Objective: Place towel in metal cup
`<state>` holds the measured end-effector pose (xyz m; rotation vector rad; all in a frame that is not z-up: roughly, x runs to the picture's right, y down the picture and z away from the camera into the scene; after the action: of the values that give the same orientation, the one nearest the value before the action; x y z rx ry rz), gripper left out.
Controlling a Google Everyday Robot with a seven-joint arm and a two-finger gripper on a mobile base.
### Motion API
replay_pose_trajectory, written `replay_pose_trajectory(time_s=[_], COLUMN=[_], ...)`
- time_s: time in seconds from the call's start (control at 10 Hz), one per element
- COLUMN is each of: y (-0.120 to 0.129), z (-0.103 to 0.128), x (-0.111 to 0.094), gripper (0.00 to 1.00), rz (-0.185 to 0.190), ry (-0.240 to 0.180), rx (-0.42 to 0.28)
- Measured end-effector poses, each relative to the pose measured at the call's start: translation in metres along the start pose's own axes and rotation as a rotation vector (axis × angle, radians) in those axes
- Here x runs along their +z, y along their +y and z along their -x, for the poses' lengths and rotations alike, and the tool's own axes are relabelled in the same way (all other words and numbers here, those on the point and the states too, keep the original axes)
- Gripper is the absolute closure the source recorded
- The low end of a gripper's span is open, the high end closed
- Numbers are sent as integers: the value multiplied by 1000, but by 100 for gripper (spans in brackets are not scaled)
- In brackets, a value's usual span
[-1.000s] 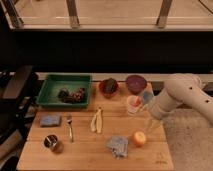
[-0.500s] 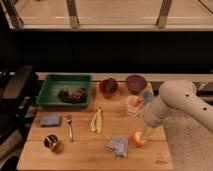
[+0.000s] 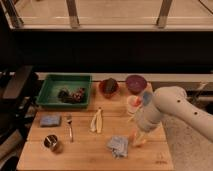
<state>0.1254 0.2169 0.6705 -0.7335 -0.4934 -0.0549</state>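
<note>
The towel (image 3: 117, 146) is a crumpled grey-blue cloth lying on the wooden table near the front edge, right of centre. The metal cup (image 3: 51, 143) stands upright at the front left of the table. My gripper (image 3: 136, 133) hangs at the end of the white arm (image 3: 172, 107), which comes in from the right. It is just right of the towel and slightly above it, over a small orange object (image 3: 139, 141) that it partly hides. Nothing shows in its hold.
A green tray (image 3: 50, 95) with dark items sits at the back left. A red bowl (image 3: 108, 86) and a purple bowl (image 3: 135, 82) stand at the back. A blue sponge (image 3: 50, 120), a fork (image 3: 70, 127), a banana (image 3: 97, 121) and a small cup (image 3: 134, 102) lie mid-table.
The arm has swung left and down, bringing the gripper from the right side of the table to just beside the towel. The towel and the cup have not moved.
</note>
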Motion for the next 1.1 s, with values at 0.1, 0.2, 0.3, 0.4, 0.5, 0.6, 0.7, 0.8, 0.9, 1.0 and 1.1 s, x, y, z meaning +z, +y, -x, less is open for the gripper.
replay_pose_trajectory(time_s=[0.1, 0.2, 0.3, 0.4, 0.5, 0.6, 0.7, 0.8, 0.9, 1.0, 1.1], y=[0, 1, 0, -1, -1, 0, 1, 2, 4, 6, 8], z=[10, 15, 18, 17, 11, 5, 2, -1, -4, -7, -7], x=[24, 37, 48, 55, 68, 81, 92, 106, 121, 131, 136], gripper=[35, 35, 35, 35, 35, 35, 35, 35, 36, 43, 54], rz=[8, 11, 1, -5, -13, -15, -13, -7, 0, 5, 7], ry=[-19, -28, -31, -32, -38, -45, -51, -58, -65, -73, -81], rx=[2, 6, 18, 27, 43, 58, 67, 78, 91, 103, 107])
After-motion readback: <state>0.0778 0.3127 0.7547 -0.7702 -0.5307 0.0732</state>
